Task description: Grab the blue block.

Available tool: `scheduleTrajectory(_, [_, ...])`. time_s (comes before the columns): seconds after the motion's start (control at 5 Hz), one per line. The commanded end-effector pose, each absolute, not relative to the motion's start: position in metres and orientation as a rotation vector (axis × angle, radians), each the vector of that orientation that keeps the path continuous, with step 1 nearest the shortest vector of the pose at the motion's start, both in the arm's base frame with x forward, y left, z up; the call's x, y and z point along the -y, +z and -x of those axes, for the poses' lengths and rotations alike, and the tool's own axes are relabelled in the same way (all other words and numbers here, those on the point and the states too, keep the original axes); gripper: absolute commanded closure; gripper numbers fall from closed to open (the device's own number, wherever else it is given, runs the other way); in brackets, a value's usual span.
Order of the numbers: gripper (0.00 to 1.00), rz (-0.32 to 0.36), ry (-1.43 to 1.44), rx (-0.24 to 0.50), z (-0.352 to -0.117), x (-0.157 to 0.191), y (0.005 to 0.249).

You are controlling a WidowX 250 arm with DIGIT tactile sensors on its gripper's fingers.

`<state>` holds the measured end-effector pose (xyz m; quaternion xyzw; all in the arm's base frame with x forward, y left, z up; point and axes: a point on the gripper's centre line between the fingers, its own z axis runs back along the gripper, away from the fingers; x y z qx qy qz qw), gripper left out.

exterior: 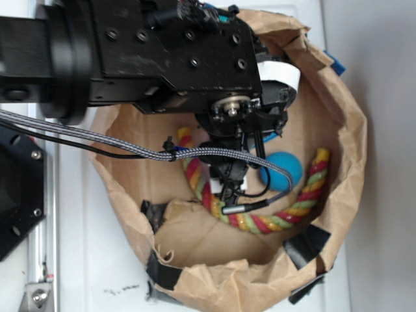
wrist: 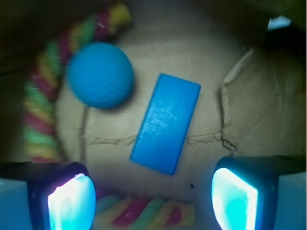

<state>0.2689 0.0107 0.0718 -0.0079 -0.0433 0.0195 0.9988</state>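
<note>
Blue block (wrist: pixel 165 123) lying flat on brown paper, beside ball (wrist: pixel 100 74). Gripper (wrist: pixel 153 199) hovering above, jaws spread wide, holding nothing.

Paper, rope, plastic and metal under the arm

Ahead of the gripper (wrist: pixel 153 196), the blue block (wrist: pixel 166 122) looks like smooth hard plastic with a faint sheen, lying on matt, creased brown paper of the bag (exterior: pixel 344 130), whose rim is crumpled and rough. Beside the block, the ball (wrist: pixel 100 74) is matt and finely dimpled. The twisted rope (exterior: pixel 305 195) around them looks like smooth, shiny plastic or rubber. The fingers' pads (wrist: pixel 72 201) appear glossy and translucent. The arm's housing (exterior: pixel 175 52) is matt black with metal screws; its cable (exterior: pixel 97 140) is braided fabric.
</note>
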Motion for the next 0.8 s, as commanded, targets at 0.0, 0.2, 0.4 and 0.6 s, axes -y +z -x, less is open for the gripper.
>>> scheduleTrajectory(0.0, [0.0,0.071,0.263,0.165,-0.284,-0.008,0.061])
scheduleTrajectory(0.2, [0.0,0.07,0.282,0.152,-0.291,-0.009,0.054])
scheduleTrajectory(0.4, [0.0,0.05,0.267,0.135,-0.293,-0.005,0.043])
scheduleTrajectory(0.6, [0.0,0.03,0.241,0.111,-0.289,-0.001,0.03])
